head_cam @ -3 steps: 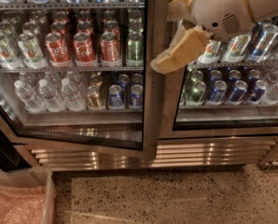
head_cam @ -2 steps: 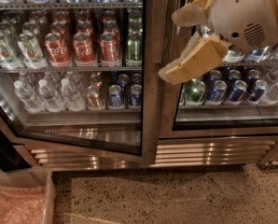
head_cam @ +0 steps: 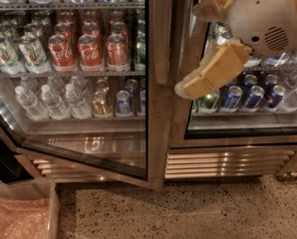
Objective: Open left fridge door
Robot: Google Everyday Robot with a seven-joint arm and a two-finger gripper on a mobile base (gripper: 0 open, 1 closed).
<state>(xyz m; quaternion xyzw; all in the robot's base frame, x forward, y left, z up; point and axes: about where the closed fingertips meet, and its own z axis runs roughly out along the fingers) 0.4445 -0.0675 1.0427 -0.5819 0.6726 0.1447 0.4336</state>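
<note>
Tan end effector [head_cam: 190,49], splayed wide, hovers beside ajar left fridge door [head_cam: 157,59].

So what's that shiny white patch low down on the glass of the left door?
Camera view: that's glare, light bouncing off the lower glass of the left fridge door; the red cans above it show clearly; the gripper, open at upper right, has no glare on it.
</note>
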